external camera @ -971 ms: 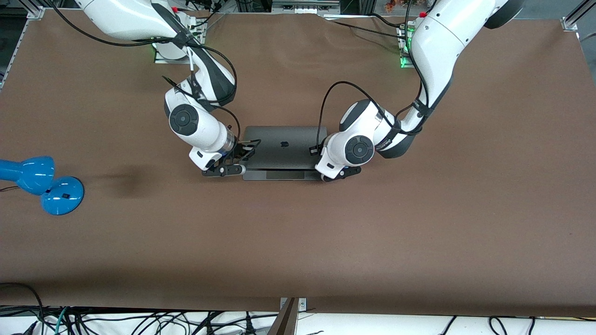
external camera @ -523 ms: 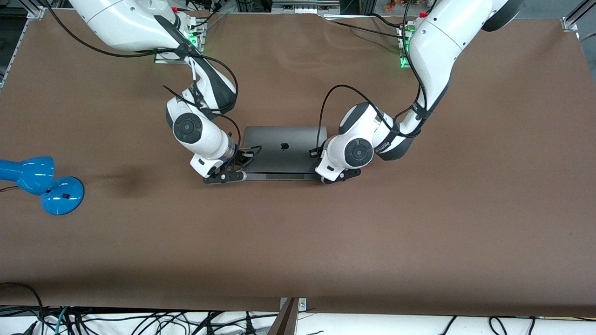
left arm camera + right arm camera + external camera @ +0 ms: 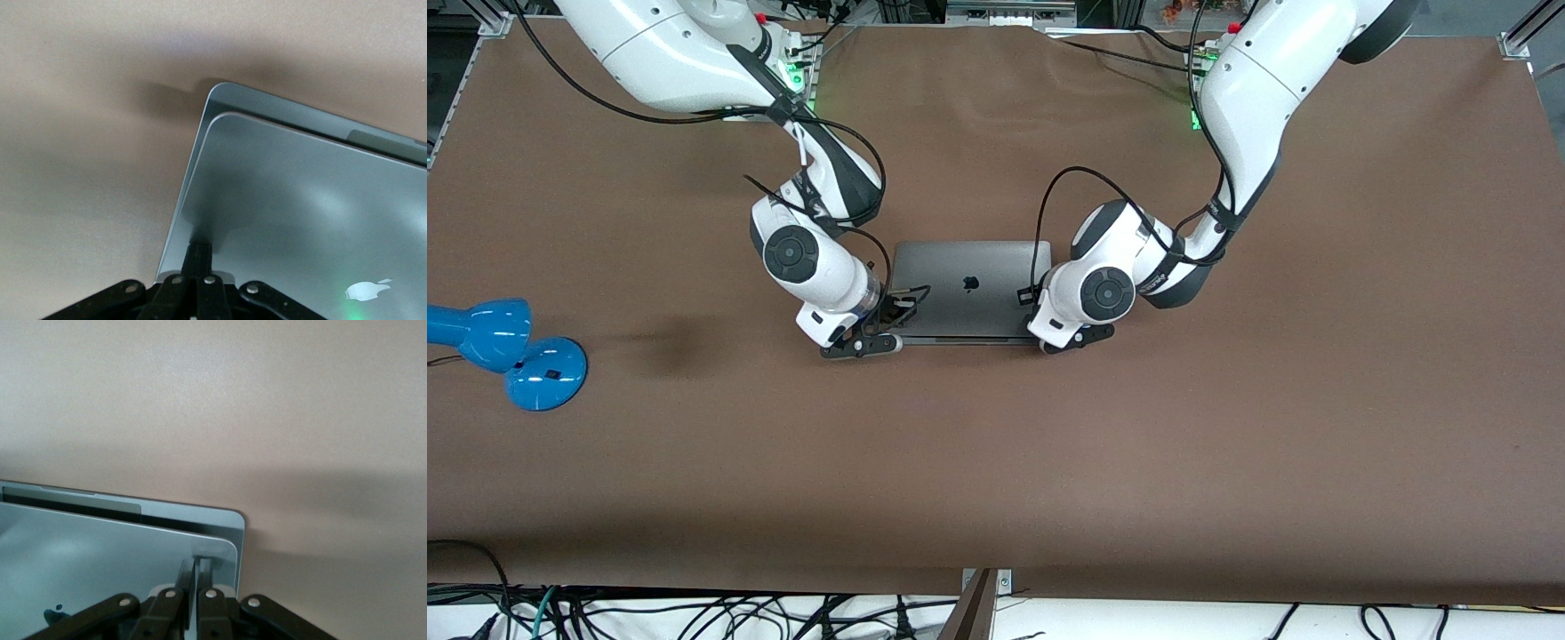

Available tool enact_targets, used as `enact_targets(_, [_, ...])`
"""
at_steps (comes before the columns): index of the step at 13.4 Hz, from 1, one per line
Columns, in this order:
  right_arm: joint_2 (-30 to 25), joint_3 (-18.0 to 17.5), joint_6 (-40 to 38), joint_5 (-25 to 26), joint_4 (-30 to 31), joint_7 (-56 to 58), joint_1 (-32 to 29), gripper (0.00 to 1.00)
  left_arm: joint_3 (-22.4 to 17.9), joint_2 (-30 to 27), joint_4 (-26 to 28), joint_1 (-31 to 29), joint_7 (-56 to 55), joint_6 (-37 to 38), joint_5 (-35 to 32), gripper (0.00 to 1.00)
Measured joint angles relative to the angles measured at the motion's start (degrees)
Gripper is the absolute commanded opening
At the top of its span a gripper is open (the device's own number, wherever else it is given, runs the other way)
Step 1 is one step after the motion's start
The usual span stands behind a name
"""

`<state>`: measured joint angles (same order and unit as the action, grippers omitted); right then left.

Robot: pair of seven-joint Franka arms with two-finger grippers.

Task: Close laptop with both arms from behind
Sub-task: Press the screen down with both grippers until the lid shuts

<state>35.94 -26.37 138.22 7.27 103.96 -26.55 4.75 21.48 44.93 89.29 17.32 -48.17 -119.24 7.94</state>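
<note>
Since a second ago, your laptop (image 3: 969,286) lid has dropped almost flat; only a thin strip of the base shows at its front edge. It sits mid-bench (image 3: 1227,427). Your left pincer (image 3: 198,257) presses fully closed fingertips on the lid corner toward the left arm's end, gripping nothing. Your right pincer (image 3: 195,577), also closed and empty, presses the lid corner toward the right arm's end.

No readable text or numbers anywhere. Only sign: an apple logo (image 3: 970,283) in the middle of the lid of the slim space-grey metal laptop (image 3: 951,267), dark in the front view, pale and shiny in the left wrist view.
</note>
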Motion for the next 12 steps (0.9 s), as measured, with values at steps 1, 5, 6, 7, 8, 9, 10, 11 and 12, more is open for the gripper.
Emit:
enact_targets(1, [0.47,0.00,0.23,0.76,-0.15,0.00,0.00,0.08,-0.05,0.01,0.00,0.05,0.00,-0.07,0.00,0.00])
enact_targets(5, [2.50,0.02,0.39,3.49,-1.37,0.00,0.01,0.08,-0.26,0.57,0.00,0.15,0.00,-1.14,-0.02,0.00])
enact_targets(6, [2.71,0.02,0.43,3.66,-1.49,0.00,0.01,0.08,-0.38,0.80,-0.01,0.30,0.00,-1.34,-0.02,0.00])
enact_targets(7, [2.78,0.03,0.45,3.78,-1.53,0.00,0.01,0.08,-0.53,0.97,-0.01,0.47,0.00,-1.54,-0.03,0.00])
enact_targets(8, [2.82,0.03,0.45,3.84,-1.53,0.00,0.01,0.08,-0.69,1.12,-0.04,0.68,0.00,-1.65,-0.09,0.00])
enact_targets(9, [2.86,0.03,0.45,3.88,-1.53,0.00,0.01,0.08,-0.84,1.27,-0.09,0.88,0.00,-1.73,-0.19,0.00])
enact_targets(10, [2.90,0.03,0.54,3.90,-1.53,0.00,0.01,0.08,-0.95,1.35,-0.13,1.02,0.00,-1.83,-0.26,0.00])
enact_targets(11, [3.00,0.03,0.85,4.01,-1.53,0.00,0.01,0.08,-1.05,1.39,-0.13,1.11,0.00,-1.95,-0.29,0.00])
enact_targets(12, [3.27,0.03,1.48,4.37,-1.55,0.00,0.01,0.08,-1.11,1.43,-0.13,1.18,0.00,-2.02,-0.30,0.00])
